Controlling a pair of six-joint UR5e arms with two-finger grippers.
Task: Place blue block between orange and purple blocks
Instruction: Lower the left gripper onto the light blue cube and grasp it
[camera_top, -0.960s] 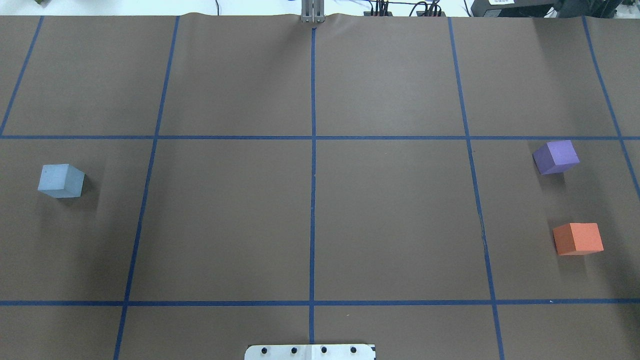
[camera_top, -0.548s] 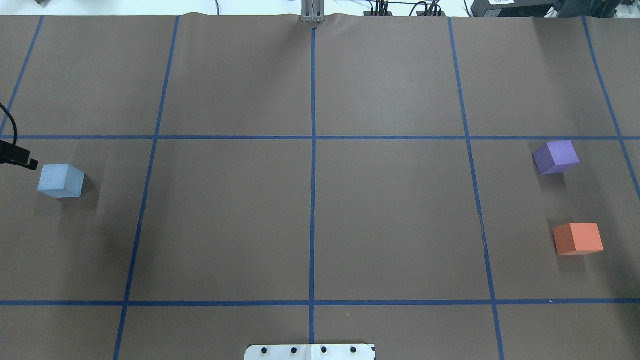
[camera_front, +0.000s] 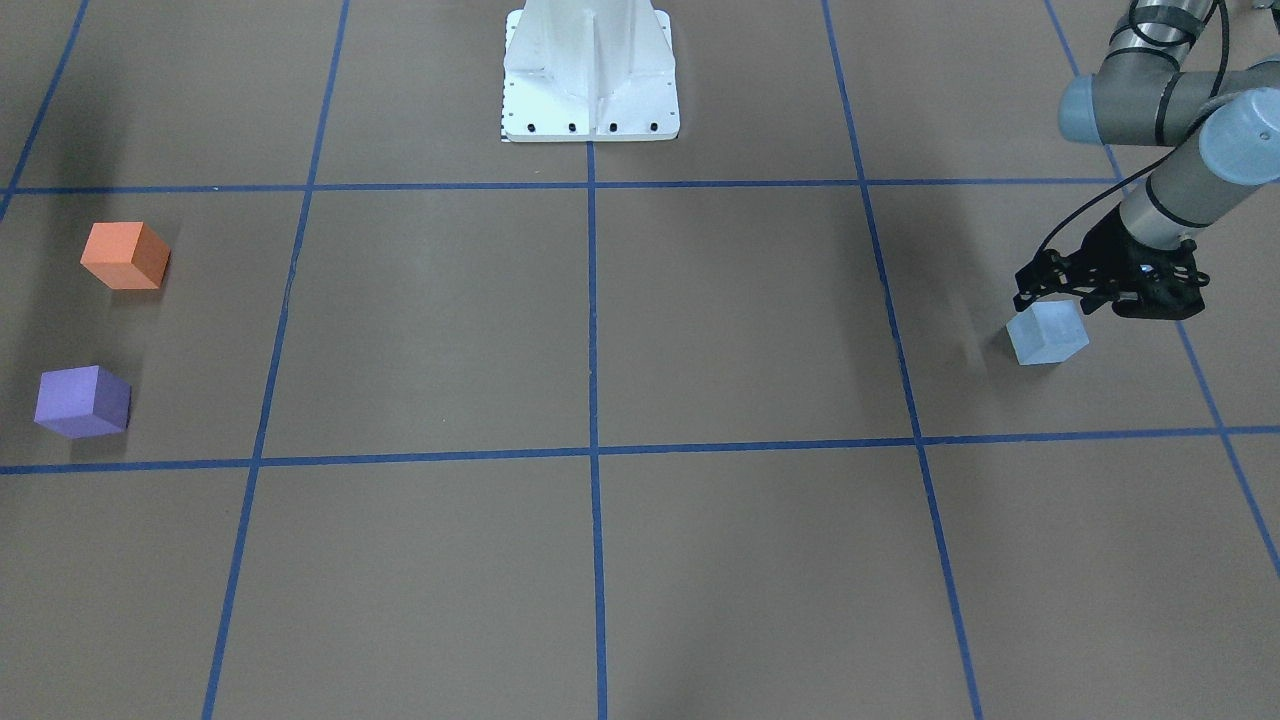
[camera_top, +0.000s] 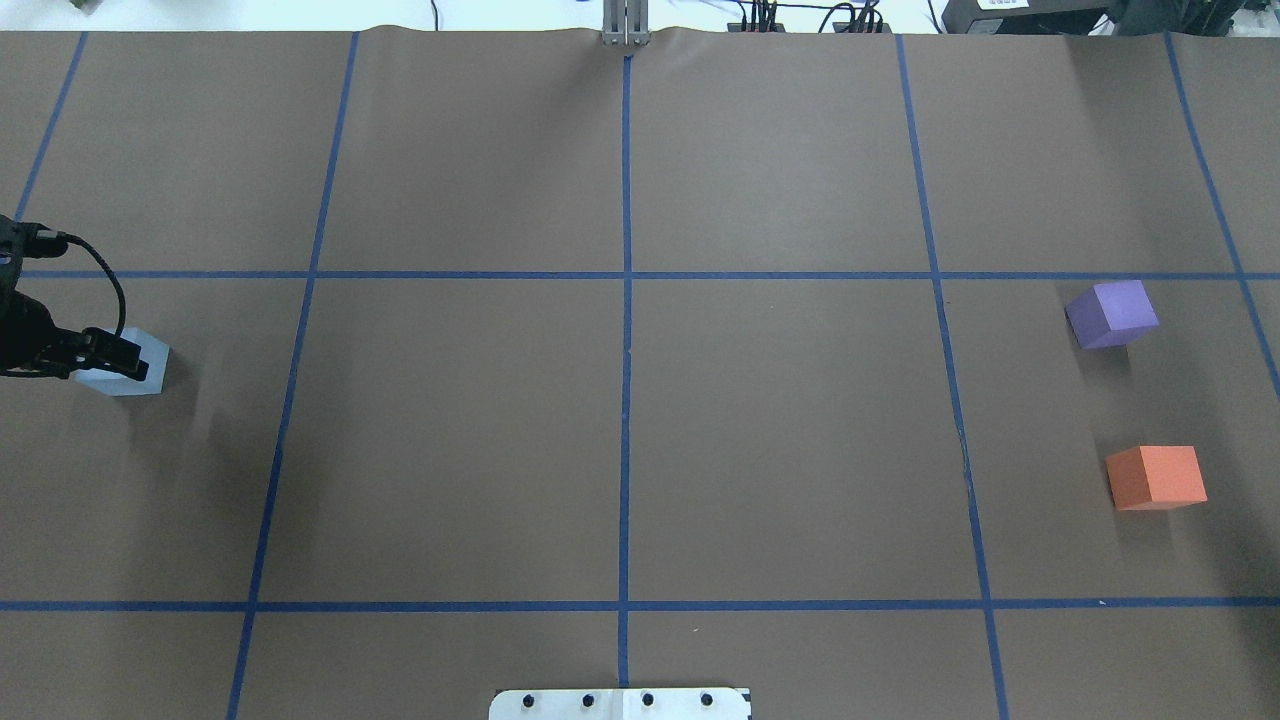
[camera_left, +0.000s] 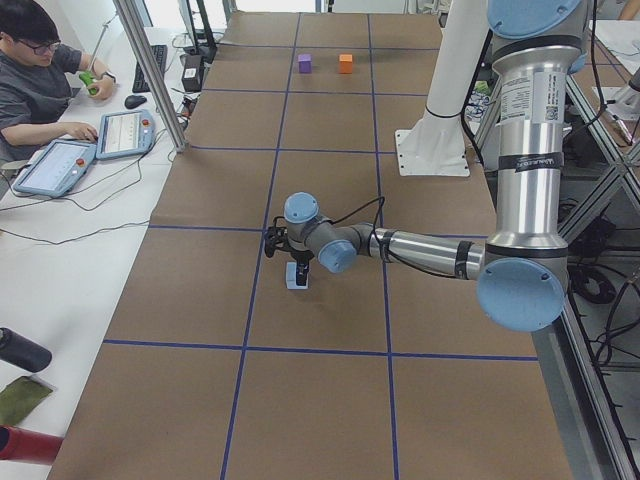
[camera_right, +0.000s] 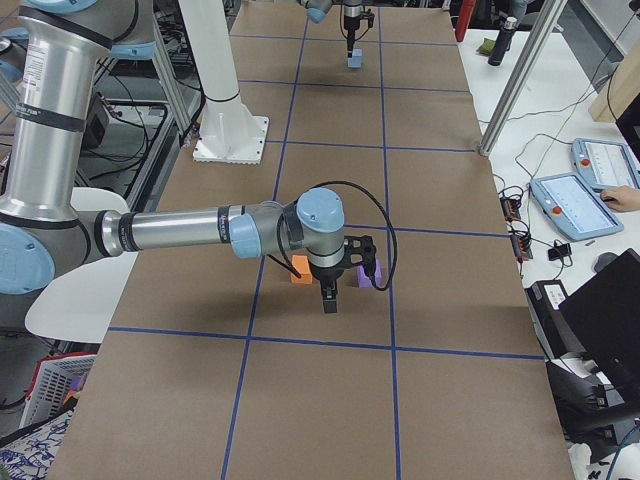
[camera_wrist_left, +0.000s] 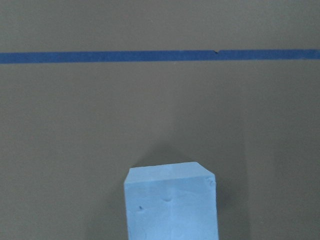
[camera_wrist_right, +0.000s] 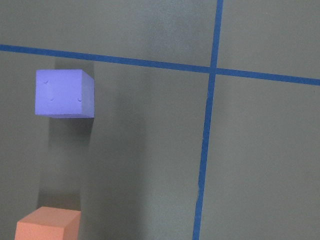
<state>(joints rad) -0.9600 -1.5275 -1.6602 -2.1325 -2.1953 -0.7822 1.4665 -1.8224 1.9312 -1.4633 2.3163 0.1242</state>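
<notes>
The light blue block sits at the table's far left; it also shows in the front view and at the bottom of the left wrist view. My left gripper hovers just above it, looks open and holds nothing; overhead it partly covers the block. The purple block and the orange block sit apart at the far right. My right gripper hangs above them; whether it is open I cannot tell. The right wrist view shows the purple block and the orange block.
Blue tape lines divide the brown table cover into squares. The white robot base plate stands at the robot's side of the table. An operator with tablets sits beyond the far long edge.
My left gripper has come in from the left edge and moved over the blue block. The three blocks have not moved.
</notes>
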